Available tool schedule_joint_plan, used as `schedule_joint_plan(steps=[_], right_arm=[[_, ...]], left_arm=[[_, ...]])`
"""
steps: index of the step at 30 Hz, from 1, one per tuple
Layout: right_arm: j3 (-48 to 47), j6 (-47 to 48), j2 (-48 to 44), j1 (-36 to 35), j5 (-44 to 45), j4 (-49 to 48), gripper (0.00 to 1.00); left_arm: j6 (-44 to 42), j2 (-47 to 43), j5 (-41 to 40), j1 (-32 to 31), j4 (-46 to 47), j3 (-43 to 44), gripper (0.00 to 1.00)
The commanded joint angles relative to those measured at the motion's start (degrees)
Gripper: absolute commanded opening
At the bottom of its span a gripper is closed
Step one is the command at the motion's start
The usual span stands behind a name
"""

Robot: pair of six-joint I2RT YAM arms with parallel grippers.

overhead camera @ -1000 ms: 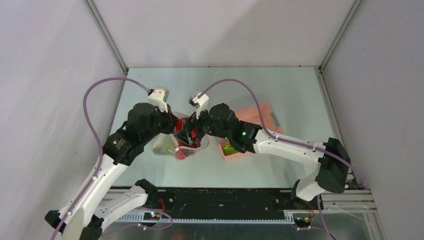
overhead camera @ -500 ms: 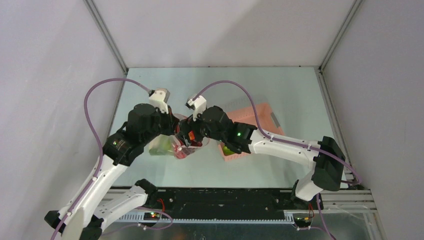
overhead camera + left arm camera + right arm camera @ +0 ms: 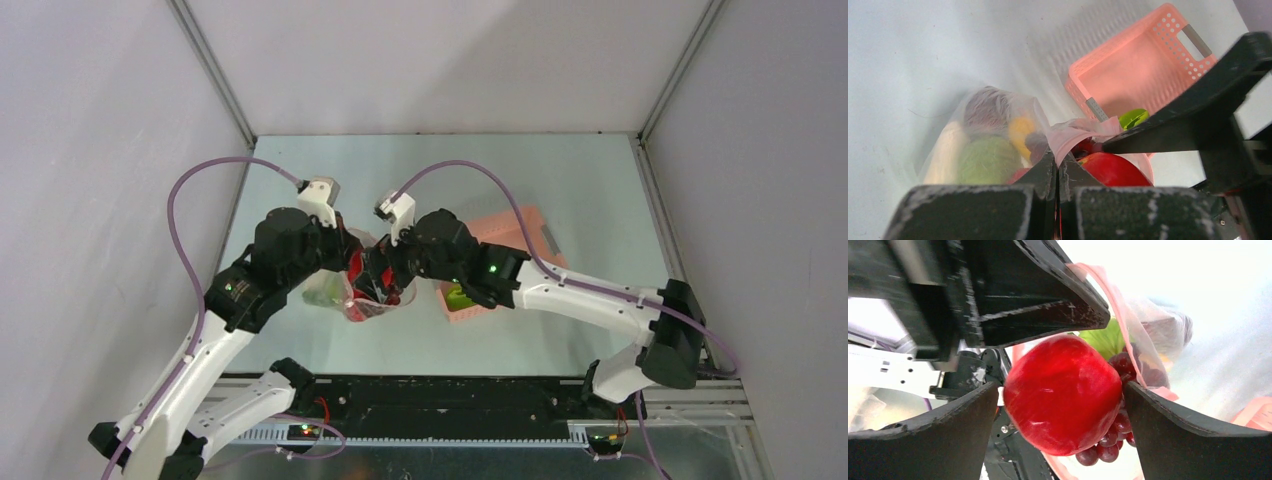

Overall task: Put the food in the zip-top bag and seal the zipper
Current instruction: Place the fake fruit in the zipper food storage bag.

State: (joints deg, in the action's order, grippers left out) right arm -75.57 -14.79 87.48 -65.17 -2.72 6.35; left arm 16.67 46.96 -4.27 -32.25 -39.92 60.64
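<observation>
Filling is nearing completion: left gripper (image 3: 1058,172) is clenching the zip-top bag (image 3: 948,130) at its mouth, right gripper (image 3: 1062,387) is flanking the red piece (image 3: 1110,167) there with spread, apparently released jaws, lime-green piece (image 3: 1133,118) is lying in the basket (image 3: 1143,75), and the zipper (image 3: 1075,137) is gaping unsealed.

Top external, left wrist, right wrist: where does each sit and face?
Top external: overhead behind the bases, facing down at the table; both arms show.
Left wrist: past the shut left claw to the zip-top bag, basket.
Right wrist: through the open right claw at the red fruit.
Wrist views share the red fruit.
</observation>
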Motion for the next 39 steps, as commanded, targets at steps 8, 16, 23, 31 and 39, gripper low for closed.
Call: schedule_joint_plan(steps=[8, 16, 23, 31, 39], right_arm=[[-1.0, 0.7, -6.3, -1.3, 0.4, 3.3, 0.83], [3.8, 0.6, -5.7, -4.2, 9.8, 1.9, 0.62], [2.7, -1.1, -0.3, -3.7, 19.3, -10.8, 0.43], [-2.5, -4.3, 4.3, -3.7, 21.4, -7.1, 0.42], [-2.3, -0.3, -3.2, -3.4, 17.4, -0.4, 0.68]], left_arm=[[0.9, -1.5, 0.6, 0.1, 5.2, 0.6, 0.0], [1.0, -1.3, 2.1, 0.3, 5.3, 0.9, 0.0], [0.6, -1.9, 8.3, 0.4, 6.5, 0.4, 0.0], [1.0, -1.5, 7.9, 0.3, 6.5, 0.4, 0.0], [2.2, -1.6, 0.0, 0.5, 5.2, 0.8, 0.0]])
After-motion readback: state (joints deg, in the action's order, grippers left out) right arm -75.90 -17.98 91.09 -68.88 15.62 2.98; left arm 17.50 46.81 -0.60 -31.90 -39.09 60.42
